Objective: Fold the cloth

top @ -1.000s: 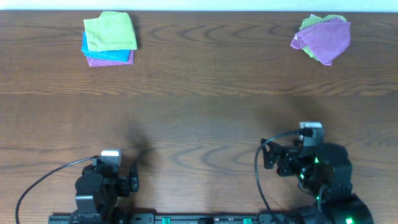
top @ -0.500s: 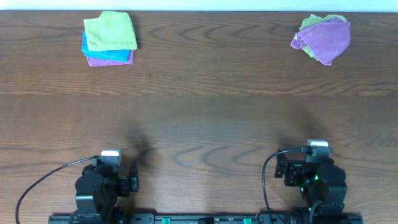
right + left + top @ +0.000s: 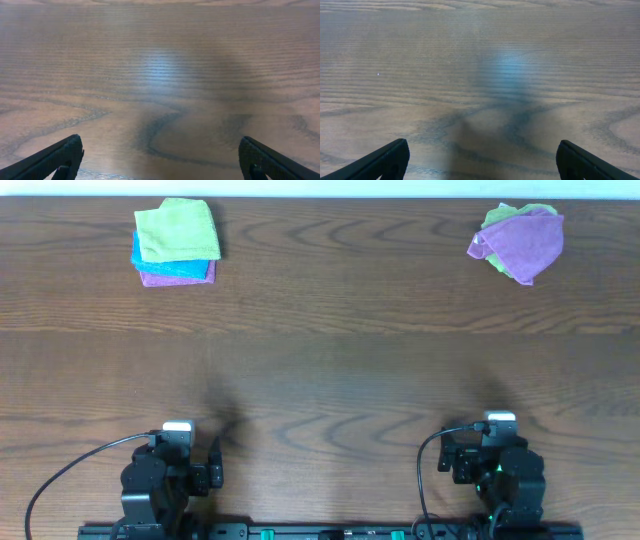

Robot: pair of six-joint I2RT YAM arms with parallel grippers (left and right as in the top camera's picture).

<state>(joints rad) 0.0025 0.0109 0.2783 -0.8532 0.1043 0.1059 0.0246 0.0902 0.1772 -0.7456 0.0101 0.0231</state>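
The cloth (image 3: pixel 177 230), a lime-green microfibre towel, lies folded square atop a bright blue folded cloth (image 3: pixel 140 250) and a purple folded cloth (image 3: pixel 175 279) at the far left, well apart from both arms. We judge the fold done. The left gripper (image 3: pixel 482 150) and right gripper (image 3: pixel 160 145) gape wide, empty, so we park low, clear of the stack.

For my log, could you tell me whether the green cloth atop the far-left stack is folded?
Folded: the green cloth lies as a compact, roughly square pad atop the blue cloth, which sticks out past its front edge.

green cloth (image 3: pixel 177 230) folded, far left | purple cloth (image 3: pixel 520 245) crumpled, far right
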